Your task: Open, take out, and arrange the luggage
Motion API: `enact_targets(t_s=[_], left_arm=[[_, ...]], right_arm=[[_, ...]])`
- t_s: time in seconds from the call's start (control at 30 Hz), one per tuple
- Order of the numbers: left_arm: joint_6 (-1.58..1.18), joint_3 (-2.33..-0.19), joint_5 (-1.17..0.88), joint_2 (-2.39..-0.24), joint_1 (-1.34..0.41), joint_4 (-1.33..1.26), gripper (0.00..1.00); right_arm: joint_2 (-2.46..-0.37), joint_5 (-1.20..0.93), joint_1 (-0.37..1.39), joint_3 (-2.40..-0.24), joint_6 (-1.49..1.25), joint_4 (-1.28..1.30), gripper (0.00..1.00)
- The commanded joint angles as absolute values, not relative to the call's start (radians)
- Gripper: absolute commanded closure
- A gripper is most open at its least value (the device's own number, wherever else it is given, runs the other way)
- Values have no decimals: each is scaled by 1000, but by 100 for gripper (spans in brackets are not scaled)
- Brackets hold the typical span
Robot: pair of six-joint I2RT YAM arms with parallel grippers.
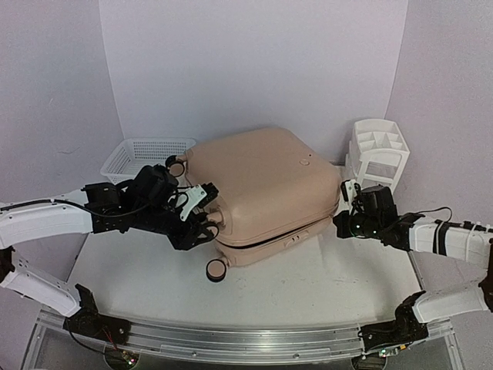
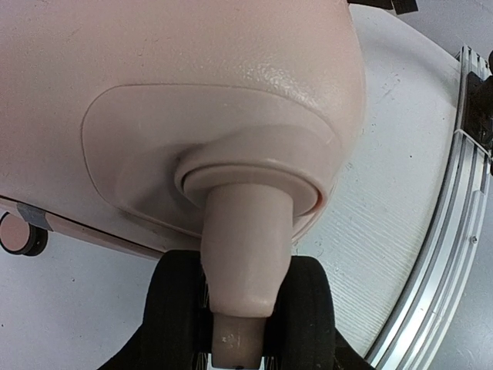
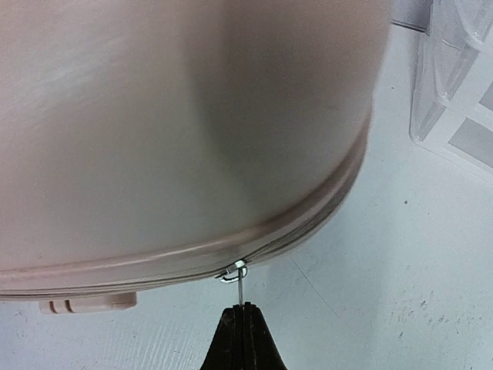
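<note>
A metal rail (image 1: 246,341) runs along the near edge, and beyond it is the white table (image 1: 323,281). There is one luggage (image 1: 266,181), a peach-pink hard shell lying flat at the table's middle with one corner turned toward the near side.

The two hands meet it from opposite sides. The left hand (image 1: 209,222) is at the luggage's left side, clamped on a caster (image 2: 243,254). In the left wrist view the pink stem comes out of the corner socket and runs straight down between two black shapes, one on each side. I cannot tell whether those shapes are tyres or fingers. The right hand (image 3: 243,314) is at the right corner, just off the shell. Its fingers are pressed together on the small metal zip pull (image 3: 239,281) that hangs from the seam between the two halves.

Three casters show in all. Besides the held one, a second caster (image 1: 216,270) is at the near corner on the table and a third caster (image 1: 176,166) is at the far left corner.

Farther back, one white mesh basket (image 1: 142,158) stands at the far left, just beside the third caster. One white organizer (image 1: 379,150) stands at the far right, near the luggage but apart from it.
</note>
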State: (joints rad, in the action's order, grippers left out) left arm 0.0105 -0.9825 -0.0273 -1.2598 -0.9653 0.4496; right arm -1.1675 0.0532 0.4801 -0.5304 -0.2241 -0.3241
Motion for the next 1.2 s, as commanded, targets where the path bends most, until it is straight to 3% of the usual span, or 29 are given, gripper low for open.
enact_targets(t_s=[0.0, 0.27, 0.4, 0.47, 0.53, 0.67, 0.8, 0.93, 1.17], left_arm=[[-126, -995, 180, -1123, -854, 606, 100], [-195, -930, 56, -1021, -759, 634, 100], [-197, -917, -50, -1022, -759, 631, 99], [-191, -911, -91, -1024, -761, 629, 94], [-194, -910, -109, -1023, -761, 629, 79], [-236, -916, -113, -1003, -761, 629, 36], [-305, -942, -110, -989, -759, 624, 11], [-366, -981, -135, -1015, -758, 618, 3], [-495, -1079, -131, -1111, -684, 619, 0]], right_arm=[[-1242, 179, 389, -565, -237, -197, 100], [-1352, 43, 282, -624, -291, -188, 100], [-1339, 9, 275, -642, -290, -183, 87], [-1308, 6, 274, -647, -286, -180, 73], [-1271, -13, 273, -658, -284, -171, 59], [-1255, -90, 272, -746, -289, -121, 31], [-1310, -197, 273, -881, -320, -48, 4], [-1335, -226, 273, -980, -366, -29, 2], [-1461, -295, 273, -1163, -458, -2, 2]])
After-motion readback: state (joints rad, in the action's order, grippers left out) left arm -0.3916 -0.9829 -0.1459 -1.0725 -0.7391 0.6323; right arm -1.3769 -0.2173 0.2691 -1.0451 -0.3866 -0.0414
